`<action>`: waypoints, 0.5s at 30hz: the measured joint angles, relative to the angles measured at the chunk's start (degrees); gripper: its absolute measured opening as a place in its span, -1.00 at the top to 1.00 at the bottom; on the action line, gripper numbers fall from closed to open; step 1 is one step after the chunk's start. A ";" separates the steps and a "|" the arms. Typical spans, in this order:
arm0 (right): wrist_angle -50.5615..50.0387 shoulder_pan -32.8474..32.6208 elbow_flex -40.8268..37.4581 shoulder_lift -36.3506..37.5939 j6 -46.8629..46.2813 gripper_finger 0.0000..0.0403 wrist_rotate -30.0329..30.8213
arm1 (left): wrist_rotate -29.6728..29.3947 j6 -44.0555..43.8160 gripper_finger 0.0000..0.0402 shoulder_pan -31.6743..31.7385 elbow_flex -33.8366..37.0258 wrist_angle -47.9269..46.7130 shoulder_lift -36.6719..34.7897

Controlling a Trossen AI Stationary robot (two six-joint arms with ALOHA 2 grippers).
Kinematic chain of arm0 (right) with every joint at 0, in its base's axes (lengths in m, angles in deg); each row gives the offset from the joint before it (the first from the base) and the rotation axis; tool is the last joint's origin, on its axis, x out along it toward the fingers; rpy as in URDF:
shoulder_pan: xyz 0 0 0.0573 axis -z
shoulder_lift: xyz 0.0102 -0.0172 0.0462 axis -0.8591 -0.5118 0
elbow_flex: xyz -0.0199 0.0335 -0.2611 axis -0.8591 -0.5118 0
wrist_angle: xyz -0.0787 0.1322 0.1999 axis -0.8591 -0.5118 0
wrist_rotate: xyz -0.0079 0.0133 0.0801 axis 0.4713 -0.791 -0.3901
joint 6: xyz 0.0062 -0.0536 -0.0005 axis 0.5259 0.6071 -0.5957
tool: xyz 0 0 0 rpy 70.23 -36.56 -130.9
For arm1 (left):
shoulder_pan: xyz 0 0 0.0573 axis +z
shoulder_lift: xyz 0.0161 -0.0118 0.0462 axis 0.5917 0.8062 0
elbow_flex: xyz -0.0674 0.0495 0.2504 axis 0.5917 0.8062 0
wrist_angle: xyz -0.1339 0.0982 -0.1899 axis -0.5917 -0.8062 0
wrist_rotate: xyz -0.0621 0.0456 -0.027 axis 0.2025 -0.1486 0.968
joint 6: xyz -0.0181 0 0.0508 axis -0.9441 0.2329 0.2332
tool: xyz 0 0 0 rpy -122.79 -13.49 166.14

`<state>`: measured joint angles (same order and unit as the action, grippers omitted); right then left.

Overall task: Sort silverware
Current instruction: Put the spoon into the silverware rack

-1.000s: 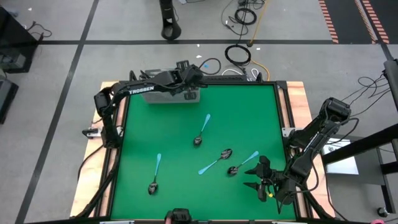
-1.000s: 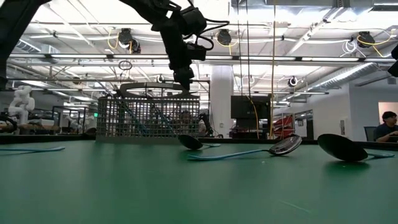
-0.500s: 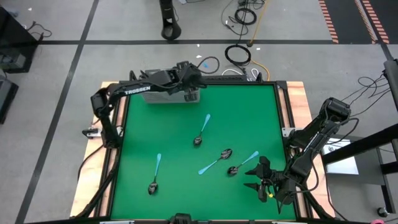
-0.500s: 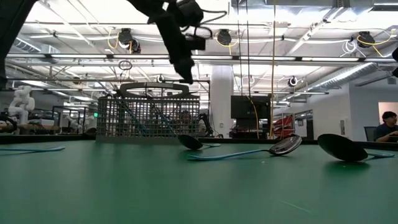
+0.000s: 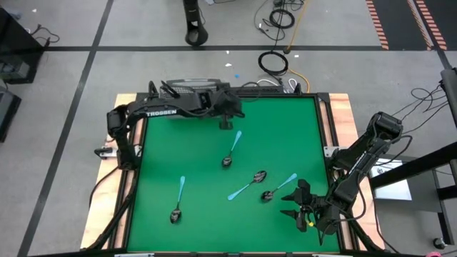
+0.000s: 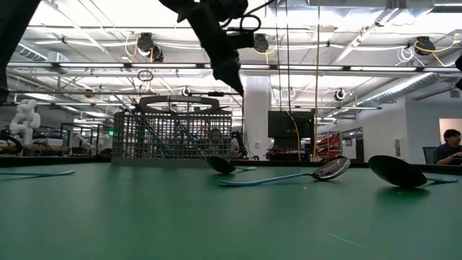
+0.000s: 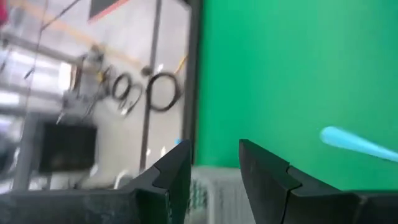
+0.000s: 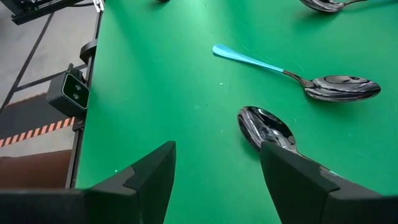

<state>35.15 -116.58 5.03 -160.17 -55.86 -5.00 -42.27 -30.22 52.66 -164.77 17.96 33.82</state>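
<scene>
Moved since a second ago: left claw [image 5: 227,123], from above the wire basket [image 5: 187,91] out over the green bench [image 5: 200,171] just beside it, toward the middle of the far edge. Its fingers [image 7: 264,169] stand apart with nothing between them. Right claw [image 5: 298,205]: unchanged, parked low near the bench's right near corner, fingers spread wide and empty.

Container: one grey wire-mesh basket with a hoop handle, at the far edge of the bench, left of its middle, partly covered from above by the left arm. Through the mesh in the low view [image 6: 172,133], slanted light blue handles and thin dark stems lean inside; their count cannot be made out.

Loose silverware on the bench, four spoons, each with a dark metal bowl and light blue handle:
- spoon one [image 5: 232,149], nearest the left claw, handle pointing toward the far edge;
- spoon two [image 5: 247,185], centre of the bench, lying diagonally;
- spoon three [image 5: 278,188], just beside spoon two on the right-edge side, close to the right claw;
- spoon four [image 5: 178,199], toward the left near corner, well apart from the others.

Writing: "TROSSEN" in white on the left arm's forearm [image 5: 161,113].
</scene>
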 joint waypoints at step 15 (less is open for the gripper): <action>0.49 0.00 -0.02 -0.02 -1.05 -0.11 -0.11 | 0.95 0.70 0.32 4.63 0.11 7.26 7.08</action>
<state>35.64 -116.58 5.01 -160.19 -56.91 -5.11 -41.33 -29.52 57.29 -164.66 25.21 40.91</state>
